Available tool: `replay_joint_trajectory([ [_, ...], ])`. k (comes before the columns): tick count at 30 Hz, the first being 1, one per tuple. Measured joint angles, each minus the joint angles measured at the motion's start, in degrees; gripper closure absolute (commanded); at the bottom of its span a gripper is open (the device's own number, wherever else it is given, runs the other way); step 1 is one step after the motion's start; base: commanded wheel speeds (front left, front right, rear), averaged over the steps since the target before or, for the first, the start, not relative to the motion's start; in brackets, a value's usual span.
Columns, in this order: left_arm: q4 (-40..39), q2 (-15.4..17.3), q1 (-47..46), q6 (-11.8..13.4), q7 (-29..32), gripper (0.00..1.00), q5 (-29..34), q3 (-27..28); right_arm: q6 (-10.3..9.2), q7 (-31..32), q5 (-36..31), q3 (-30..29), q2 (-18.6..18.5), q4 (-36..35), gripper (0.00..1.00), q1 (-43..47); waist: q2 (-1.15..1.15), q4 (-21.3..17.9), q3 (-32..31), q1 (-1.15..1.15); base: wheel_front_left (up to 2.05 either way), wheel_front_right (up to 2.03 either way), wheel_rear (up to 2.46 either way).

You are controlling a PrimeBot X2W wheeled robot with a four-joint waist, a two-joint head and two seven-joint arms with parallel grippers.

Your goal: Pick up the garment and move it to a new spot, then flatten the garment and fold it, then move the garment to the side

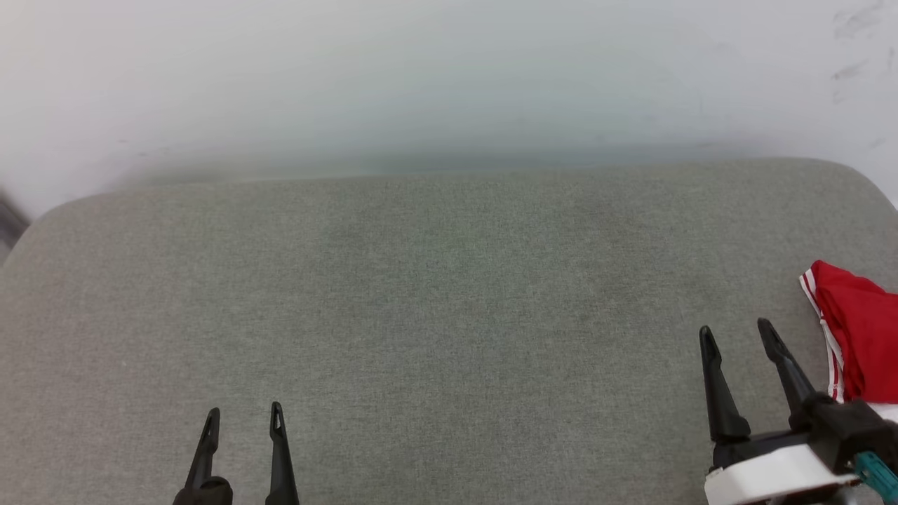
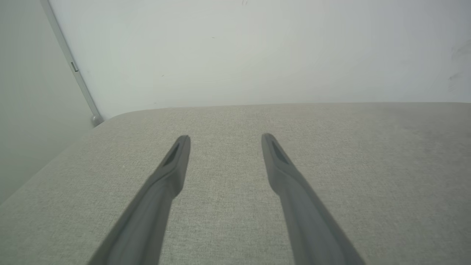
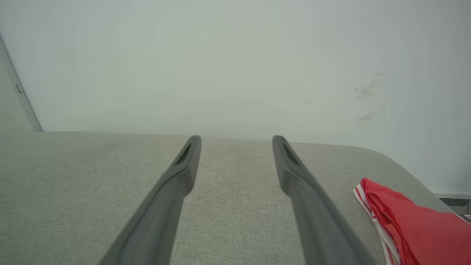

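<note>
The red garment [image 1: 859, 330] lies folded at the right edge of the grey cushioned surface [image 1: 435, 301], its white-red striped trim facing left; part of it runs out of the head view. The right wrist view has the garment [image 3: 415, 224] at its lower right. My right gripper [image 1: 736, 333] stands open just left of the garment, apart from it, with nothing between its fingers [image 3: 187, 162]. At the lower left, my left gripper [image 1: 244, 415] is open over bare fabric, its fingers [image 2: 176, 158] empty.
A pale wall [image 1: 449, 77] rises directly behind the cushioned surface. The surface has rounded back corners [image 1: 852, 175]. A thin metal rail [image 2: 70, 62] runs down the wall at the left of the left wrist view.
</note>
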Motion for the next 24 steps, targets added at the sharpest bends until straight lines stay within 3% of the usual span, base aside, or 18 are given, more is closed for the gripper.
replay_joint_trajectory([
  [21,-0.22,-0.42,1.93,-2.61,0.0,0.0,-1.52,1.81,0.0,0.0,4.65,-0.21,0.86,-4.76,0.0,8.68,0.0,0.46,-2.76,0.0,0.0,0.0,0.0],
  [22,-0.07,-0.42,1.94,-2.77,0.01,1.0,-1.65,1.9,0.0,-0.01,4.67,-0.2,0.85,-4.64,1.0,8.69,0.0,0.43,-2.74,0.01,0.0,0.0,0.0],
  [24,0.94,-0.44,1.98,-2.77,0.15,1.0,-1.71,1.81,0.0,0.05,4.68,-0.1,0.85,-3.59,1.0,8.89,0.0,0.43,-2.75,0.01,0.0,0.0,0.0],
])
